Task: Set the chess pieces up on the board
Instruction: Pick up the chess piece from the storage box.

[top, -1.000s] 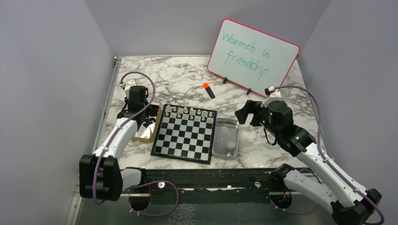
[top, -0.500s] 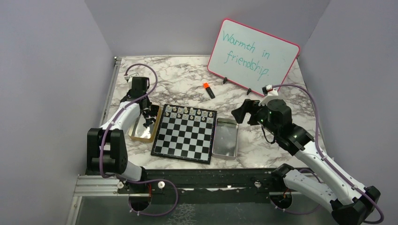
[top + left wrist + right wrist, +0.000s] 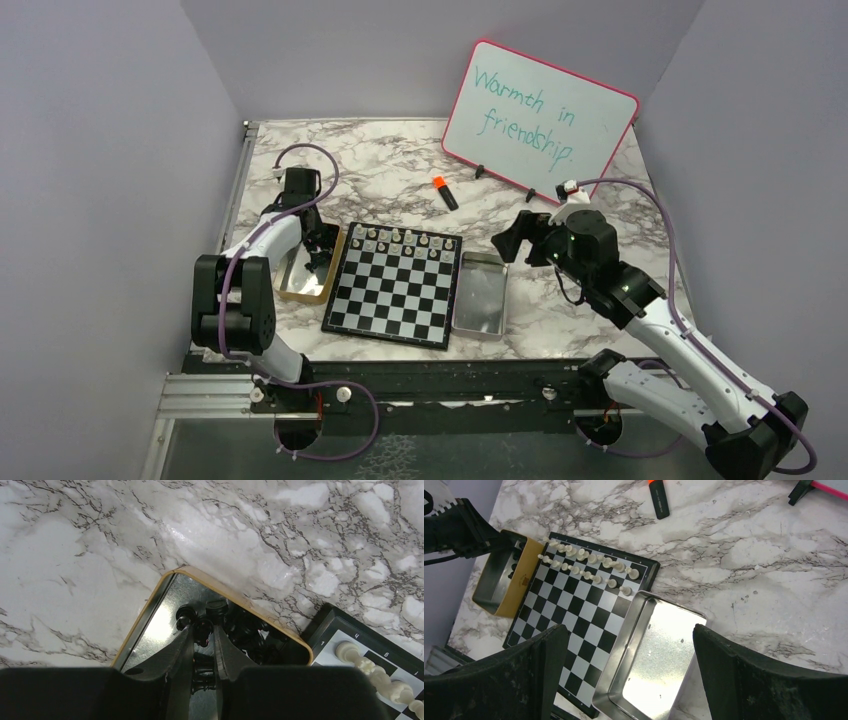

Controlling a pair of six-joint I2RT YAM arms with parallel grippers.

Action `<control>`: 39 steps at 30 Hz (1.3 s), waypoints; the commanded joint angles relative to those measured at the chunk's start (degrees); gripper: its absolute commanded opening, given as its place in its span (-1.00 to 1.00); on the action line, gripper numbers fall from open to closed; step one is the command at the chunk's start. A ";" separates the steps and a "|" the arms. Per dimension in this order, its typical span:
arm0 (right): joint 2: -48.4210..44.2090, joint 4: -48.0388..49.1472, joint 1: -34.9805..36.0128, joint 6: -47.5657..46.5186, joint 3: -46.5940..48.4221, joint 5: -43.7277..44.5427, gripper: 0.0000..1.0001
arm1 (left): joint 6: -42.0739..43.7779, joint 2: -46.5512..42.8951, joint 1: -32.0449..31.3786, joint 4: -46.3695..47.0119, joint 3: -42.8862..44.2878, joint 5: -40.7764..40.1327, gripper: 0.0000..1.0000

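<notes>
Over the desk, the top view shows you the left gripper (image 3: pixel 318 255) in the gold tray (image 3: pixel 298 287) beside the board (image 3: pixel 395 297), the left wrist view its jaws part open around a black chess piece (image 3: pixel 203 628), the right wrist view the right gripper (image 3: pixel 628 630) with jaws released, framing the silver tray (image 3: pixel 659 660).

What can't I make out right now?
Left wrist: the left gripper, part open around a black chess piece, hides others in the gold metal tray; count unclear.
Top external: white chess pieces on the checkered chessboard too small to identify.
Right wrist: the right gripper covers a corner of the rectangular silver tray.
</notes>
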 commanded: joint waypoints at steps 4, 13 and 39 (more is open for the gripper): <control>-0.23 1.32 -0.23 0.20 1.74 0.39 0.99 | 0.44 1.39 0.73 -1.54 1.66 1.95 -0.57; 0.52 0.83 -0.25 0.02 1.95 0.26 0.99 | 0.89 2.59 1.01 -1.96 2.17 2.96 -0.57; 0.37 -1.83 -0.25 -0.37 3.41 0.94 0.99 | 2.52 -2.60 1.18 -5.80 4.52 3.81 -0.93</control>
